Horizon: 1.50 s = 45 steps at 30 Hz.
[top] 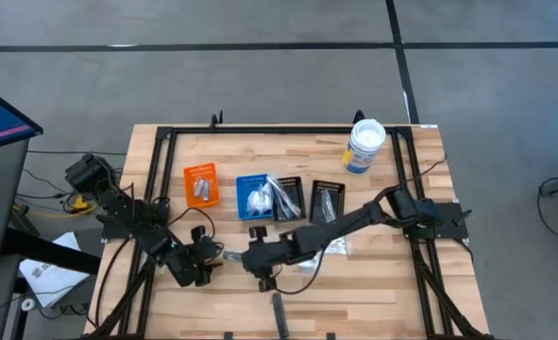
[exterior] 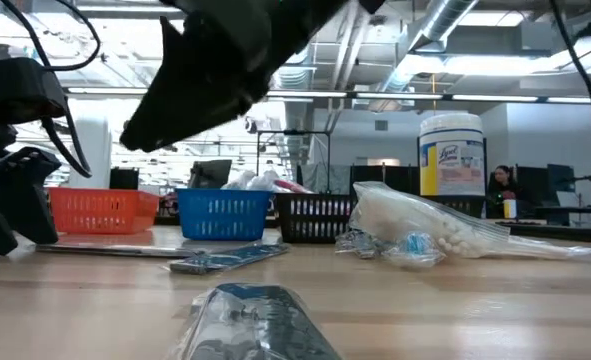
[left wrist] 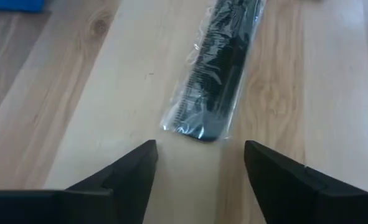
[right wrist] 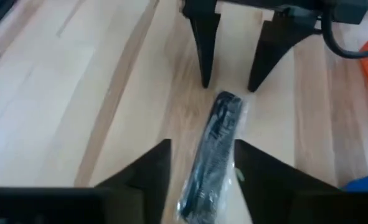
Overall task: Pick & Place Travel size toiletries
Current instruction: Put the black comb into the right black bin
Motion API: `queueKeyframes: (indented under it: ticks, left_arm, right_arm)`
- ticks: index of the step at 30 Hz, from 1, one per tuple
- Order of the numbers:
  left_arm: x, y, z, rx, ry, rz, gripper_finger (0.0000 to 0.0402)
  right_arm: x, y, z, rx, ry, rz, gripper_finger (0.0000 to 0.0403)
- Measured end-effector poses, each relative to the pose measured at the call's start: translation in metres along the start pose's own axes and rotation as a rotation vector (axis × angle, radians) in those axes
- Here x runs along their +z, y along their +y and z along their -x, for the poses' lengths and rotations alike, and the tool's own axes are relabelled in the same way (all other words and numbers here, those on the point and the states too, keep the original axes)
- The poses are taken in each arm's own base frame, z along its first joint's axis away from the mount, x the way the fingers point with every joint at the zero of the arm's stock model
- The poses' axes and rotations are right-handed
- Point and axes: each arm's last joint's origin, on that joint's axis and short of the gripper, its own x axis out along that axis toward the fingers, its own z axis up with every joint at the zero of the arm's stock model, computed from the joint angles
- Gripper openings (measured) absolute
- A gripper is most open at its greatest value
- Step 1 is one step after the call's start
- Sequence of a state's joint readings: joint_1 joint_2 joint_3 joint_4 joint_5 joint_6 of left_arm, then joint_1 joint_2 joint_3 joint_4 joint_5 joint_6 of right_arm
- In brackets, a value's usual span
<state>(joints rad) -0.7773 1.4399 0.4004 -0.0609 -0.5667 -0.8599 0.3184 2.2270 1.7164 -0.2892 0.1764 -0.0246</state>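
— What is being seen around the blue bin (top: pixel 257 197)?

— A clear-wrapped black comb (left wrist: pixel 216 70) is lying flat on the desk (top: pixel 382 283), just in front of the blue bin and free of both grippers. The left gripper (left wrist: pixel 199 167) is being held low at one end of it, jaws parted to about the wrapper's width, nothing between them. The right gripper (right wrist: pixel 199 167) is being held over the other end, jaws likewise apart and closed on nothing. In the right wrist view the comb's near end is cut off by the picture's edge.

— And the other toiletries?

— White packets (top: pixel 257 200) are sitting inside the blue bin; silvery pieces (top: pixel 200 189) are lying in the orange bin (top: pixel 200 185) beside it, too small to be told apart. Two black bins (top: pixel 326 200) are standing on the blue bin's other side, their contents hard to make out. A clear bag of small white pieces (exterior: pixel 425 225) is lying on the desk in front of the black bins, largely covered by the right arm from above. Another wrapped dark item (exterior: pixel 260 320) is lying nearer the desk's front edge, blurred and cut off in the low view. The white tub (top: pixel 364 146) is standing well behind the black bins.
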Motion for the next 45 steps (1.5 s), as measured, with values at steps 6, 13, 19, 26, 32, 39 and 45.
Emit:
queueKeyframes:
  ticks: [6, 13, 19, 26, 32, 39, 45]
  left_arm:
    - [-0.003, -0.002, 0.001, -0.011, 0.006, -0.029, 0.0207]
    - [-0.004, -0.003, 0.002, -0.019, 0.011, -0.034, 0.0205]
    - [-0.004, -0.003, 0.002, -0.025, 0.009, -0.090, 0.0204]
    - [0.001, 0.000, -0.002, -0.021, 0.010, -0.170, 0.0204]
    - [0.003, 0.002, -0.003, -0.007, 0.000, -0.214, 0.0235]
    - [0.012, 0.007, -0.009, -0.020, 0.011, -0.165, 0.0299]
    - [0.020, 0.011, -0.015, -0.097, 0.049, -0.164, 0.0296]
  right_arm:
    - [-0.004, 0.001, -0.002, -0.002, 0.036, 0.033, 0.0244]
    - [-0.037, -0.005, -0.027, -0.015, 0.231, -0.035, 0.0258]
    - [-0.037, -0.008, -0.027, -0.019, 0.226, -0.068, 0.0237]
    - [-0.032, 0.000, -0.026, -0.006, 0.176, -0.046, 0.0239]
    - [-0.032, 0.004, -0.028, 0.002, 0.160, -0.036, 0.0274]
    - [-0.042, -0.004, -0.043, 0.041, 0.191, -0.131, 0.0313]
    - [-0.043, -0.008, -0.043, 0.045, 0.207, -0.151, 0.0326]
